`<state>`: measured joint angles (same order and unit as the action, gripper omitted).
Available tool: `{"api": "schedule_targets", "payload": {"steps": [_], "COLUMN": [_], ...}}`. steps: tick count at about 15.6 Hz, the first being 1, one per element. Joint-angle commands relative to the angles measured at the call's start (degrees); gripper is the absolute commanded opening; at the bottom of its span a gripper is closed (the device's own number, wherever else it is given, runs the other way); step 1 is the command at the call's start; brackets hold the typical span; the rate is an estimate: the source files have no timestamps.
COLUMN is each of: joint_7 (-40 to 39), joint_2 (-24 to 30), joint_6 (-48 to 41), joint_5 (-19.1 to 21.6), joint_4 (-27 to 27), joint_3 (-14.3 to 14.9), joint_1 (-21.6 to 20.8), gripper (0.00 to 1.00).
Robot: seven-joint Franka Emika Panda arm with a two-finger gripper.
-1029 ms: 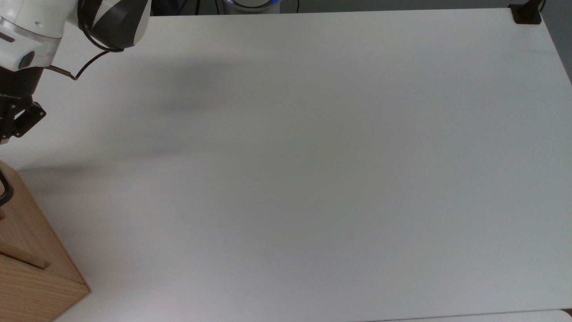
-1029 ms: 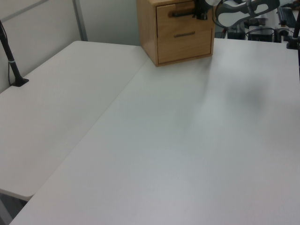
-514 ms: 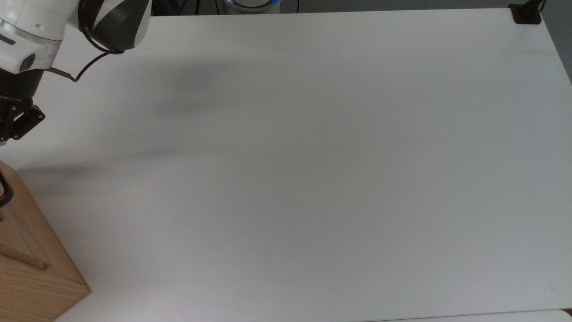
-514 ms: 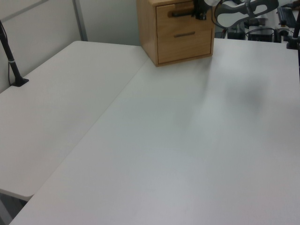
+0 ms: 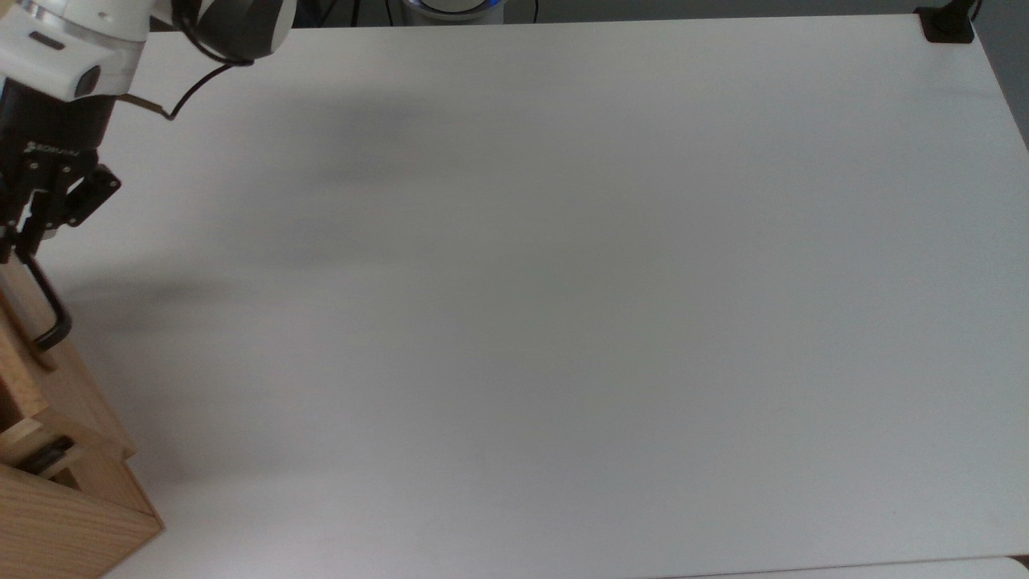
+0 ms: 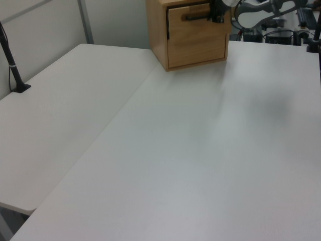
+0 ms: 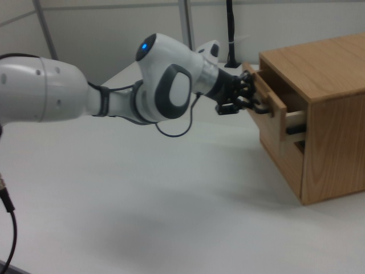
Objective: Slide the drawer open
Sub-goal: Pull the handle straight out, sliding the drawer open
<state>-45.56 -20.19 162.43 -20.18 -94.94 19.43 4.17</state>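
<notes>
Top view, left edge: my gripper [image 5: 20, 241] is closed on the drawer's black handle [image 5: 44, 301], fingers pinched on the bar's upper end, nothing else held. 1.0 s ago the gripper sat further toward the top view's left with just a sliver of handle showing at the frame edge; now the whole bent bar is in frame, shifted toward the top view's right. The drawer [image 5: 32, 378] has slid out of the cabinet [image 5: 72, 523], its front panel standing proud and a dark gap with black rail open behind it; before, front was flush. White table [image 5: 563, 322] unchanged. Left view: drawer [image 6: 196, 31] at the top, upper front pulled forward, now covering the lower drawer's handle that showed 0.5 s ago; gripper [image 6: 216, 11] at the handle's right end. Right view: arm [image 7: 114, 97] reaches in from the right view's left, gripper [image 7: 242, 98] clamped at the drawer [image 7: 268, 105] front, partway out of the cabinet [image 7: 325, 108], side rail exposed.
</notes>
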Motion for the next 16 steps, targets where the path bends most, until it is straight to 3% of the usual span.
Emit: {"api": "schedule_targets", "payload": {"steps": [1, 5, 16], "joint_7": [1.8, 1.9, 2.8], "joint_2": [11.8, 16.9, 23.5], "joint_6": [0.0, -3.8, -24.2], "joint_5": [-0.7, -0.7, 0.0], "joint_4": [-10.0, -13.9, -14.0], "joint_3": [-0.4, -0.4, -1.3], "joint_1": [-3.9, -6.9, -12.9], "gripper": [0.0, 0.0, 0.0]}}
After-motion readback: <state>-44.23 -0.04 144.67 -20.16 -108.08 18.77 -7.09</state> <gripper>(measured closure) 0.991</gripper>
